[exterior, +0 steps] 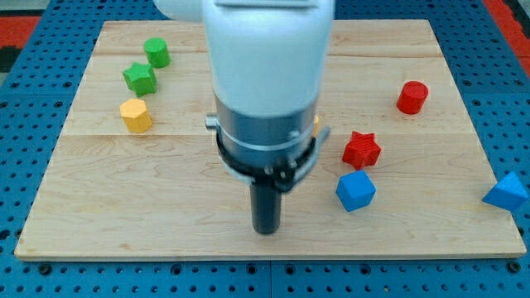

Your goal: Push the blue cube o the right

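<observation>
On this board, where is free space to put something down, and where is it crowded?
Free: the bottom-left, below the yellow block and left of my tip; also the top-right strip above the red cylinder. Crowded: the red star almost touching the blue cube, and the green star cluster at top-left.

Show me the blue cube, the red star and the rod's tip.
blue cube [356, 191], camera view, on its front face.
red star [361, 150], camera view, on its top centre.
my tip [265, 229], camera view, on the rod's very bottom end.

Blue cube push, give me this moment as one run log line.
tip on board, left of blue cube, apart | red star just above cube | push not yet started
</observation>
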Motion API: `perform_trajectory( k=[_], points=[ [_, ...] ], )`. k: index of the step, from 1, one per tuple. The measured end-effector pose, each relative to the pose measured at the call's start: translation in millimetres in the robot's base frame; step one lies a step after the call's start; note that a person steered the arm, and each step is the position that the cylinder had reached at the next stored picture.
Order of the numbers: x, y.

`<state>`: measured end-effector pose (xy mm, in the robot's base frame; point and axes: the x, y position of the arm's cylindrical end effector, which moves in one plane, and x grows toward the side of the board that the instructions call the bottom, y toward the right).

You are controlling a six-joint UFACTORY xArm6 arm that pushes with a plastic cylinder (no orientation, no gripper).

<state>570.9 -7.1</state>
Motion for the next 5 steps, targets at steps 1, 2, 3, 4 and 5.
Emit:
perform_trajectory(
  k=[1, 2, 3, 4, 5],
  points=[
    [-35.8, 15.3],
    [-39.9, 83.7],
    [-48.0, 115.6],
    [-34.3, 127.6],
    [-22.7, 149.4]
  ],
)
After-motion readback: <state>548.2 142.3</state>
